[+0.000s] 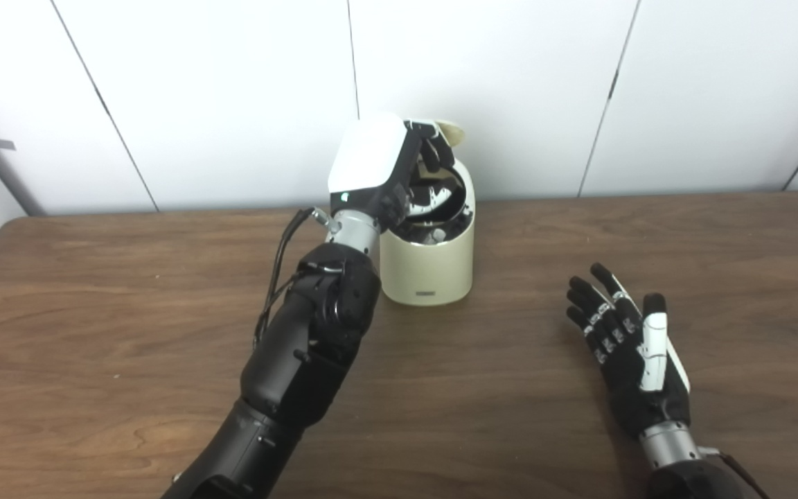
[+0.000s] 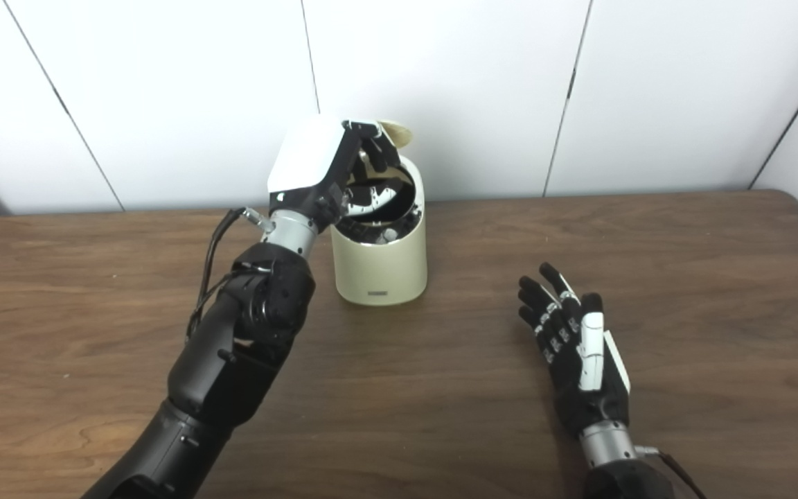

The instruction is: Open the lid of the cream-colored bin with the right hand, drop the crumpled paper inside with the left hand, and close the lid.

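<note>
In the left eye view, the cream-colored bin (image 1: 428, 263) stood at upper centre of the frame, its lid (image 1: 449, 130) tipped up behind the rim. The left hand (image 1: 399, 177) hovered over the open mouth, fingers curled downward; whether it held the crumpled paper I could not tell (no paper showed anywhere). The right hand (image 1: 631, 360) hovered at lower right above the tabletop (image 1: 129, 333), fingers spread and holding nothing.

In the right eye view, more of the bin's dark interior (image 2: 378, 201) showed beside the left hand. Judging by this, the drop was in hand; next the left hand would need to withdraw before the lid closes.
</note>
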You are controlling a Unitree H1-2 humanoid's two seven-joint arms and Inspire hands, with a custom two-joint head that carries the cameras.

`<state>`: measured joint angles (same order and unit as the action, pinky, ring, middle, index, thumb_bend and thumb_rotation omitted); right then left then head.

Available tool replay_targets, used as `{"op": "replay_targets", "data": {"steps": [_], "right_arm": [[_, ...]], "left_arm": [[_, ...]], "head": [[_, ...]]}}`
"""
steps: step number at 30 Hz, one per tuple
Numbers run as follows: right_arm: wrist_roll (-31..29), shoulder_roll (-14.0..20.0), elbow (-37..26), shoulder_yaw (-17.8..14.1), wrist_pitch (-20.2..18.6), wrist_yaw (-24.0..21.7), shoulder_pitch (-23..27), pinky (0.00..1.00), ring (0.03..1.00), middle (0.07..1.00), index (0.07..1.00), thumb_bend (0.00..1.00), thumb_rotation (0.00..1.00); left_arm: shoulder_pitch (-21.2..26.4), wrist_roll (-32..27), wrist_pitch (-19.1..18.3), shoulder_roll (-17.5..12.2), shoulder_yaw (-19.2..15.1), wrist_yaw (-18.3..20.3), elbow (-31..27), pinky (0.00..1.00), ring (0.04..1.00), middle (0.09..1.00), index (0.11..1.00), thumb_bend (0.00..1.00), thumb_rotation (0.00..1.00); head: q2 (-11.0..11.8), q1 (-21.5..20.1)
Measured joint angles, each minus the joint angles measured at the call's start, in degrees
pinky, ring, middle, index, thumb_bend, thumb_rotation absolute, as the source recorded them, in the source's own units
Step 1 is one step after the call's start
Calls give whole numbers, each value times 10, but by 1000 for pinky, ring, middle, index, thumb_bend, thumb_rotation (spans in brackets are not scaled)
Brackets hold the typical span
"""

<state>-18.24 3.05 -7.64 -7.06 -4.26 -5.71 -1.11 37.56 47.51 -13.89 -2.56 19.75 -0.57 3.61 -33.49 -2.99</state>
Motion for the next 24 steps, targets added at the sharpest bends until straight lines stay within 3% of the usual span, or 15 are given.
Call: {"op": "replay_targets", "data": {"steps": [10,24], "right_arm": [[-3,2,0,1,-1,0,0,919,902,865,907,612,1000],[-2,1,0,1,-3,0,0,913,907,873,911,607,1000]], "left_arm": [[-18,1,-53,1,6,87,-98,353,363,466,504,471,0],[-34,1,-80,6,5,131,-170,340,365,458,505,470,0]], "head": [[0,3],[-4,4]]}}
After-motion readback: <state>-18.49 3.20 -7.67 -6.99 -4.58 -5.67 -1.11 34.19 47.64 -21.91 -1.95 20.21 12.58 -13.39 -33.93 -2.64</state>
